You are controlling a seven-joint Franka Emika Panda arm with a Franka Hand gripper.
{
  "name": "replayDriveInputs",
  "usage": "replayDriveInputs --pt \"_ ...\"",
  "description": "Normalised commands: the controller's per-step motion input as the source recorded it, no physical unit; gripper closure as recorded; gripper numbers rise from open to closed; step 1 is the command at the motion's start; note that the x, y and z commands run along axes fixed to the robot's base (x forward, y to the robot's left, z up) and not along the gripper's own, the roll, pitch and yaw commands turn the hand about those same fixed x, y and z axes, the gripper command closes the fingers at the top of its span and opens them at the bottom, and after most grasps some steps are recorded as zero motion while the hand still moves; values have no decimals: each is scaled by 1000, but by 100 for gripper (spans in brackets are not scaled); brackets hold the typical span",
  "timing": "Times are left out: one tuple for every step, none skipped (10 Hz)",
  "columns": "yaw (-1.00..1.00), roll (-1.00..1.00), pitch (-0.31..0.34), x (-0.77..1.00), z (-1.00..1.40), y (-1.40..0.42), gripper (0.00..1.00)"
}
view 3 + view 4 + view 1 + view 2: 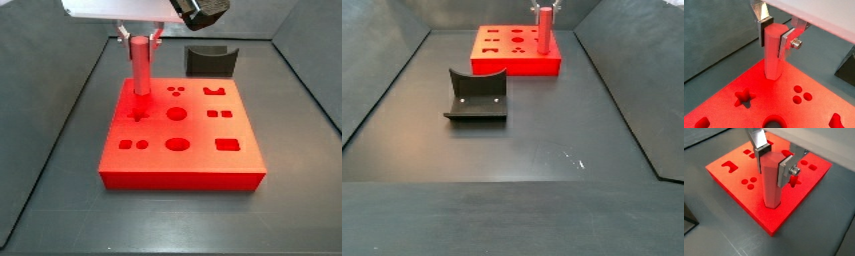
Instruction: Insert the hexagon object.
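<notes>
The hexagon object (773,52) is a light-red six-sided rod, held upright between my fingers. My gripper (775,31) is shut on its upper end. Its lower end meets the top of the flat red block (731,80) near one corner; whether it sits in a hole cannot be told. Both wrist views show this, with the rod (771,183) standing near a corner of the block (747,198). In a side view the rod (138,80) stands at the block's (181,165) far left part under my gripper (139,40). In a side view the rod (544,32) rises from the block (516,62).
The block has several shaped holes: a star (744,96), a trio of dots (801,95), round holes (175,114) and a rectangle (229,144). A small dark grey curved holder (476,95) lies on the dark floor; it also shows behind the block (210,60). Dark walls ring the floor.
</notes>
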Motion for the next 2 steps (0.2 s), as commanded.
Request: replayDriveInputs --pt "0 34 0 0 0 -6 100" --pt "0 0 0 0 0 0 100"
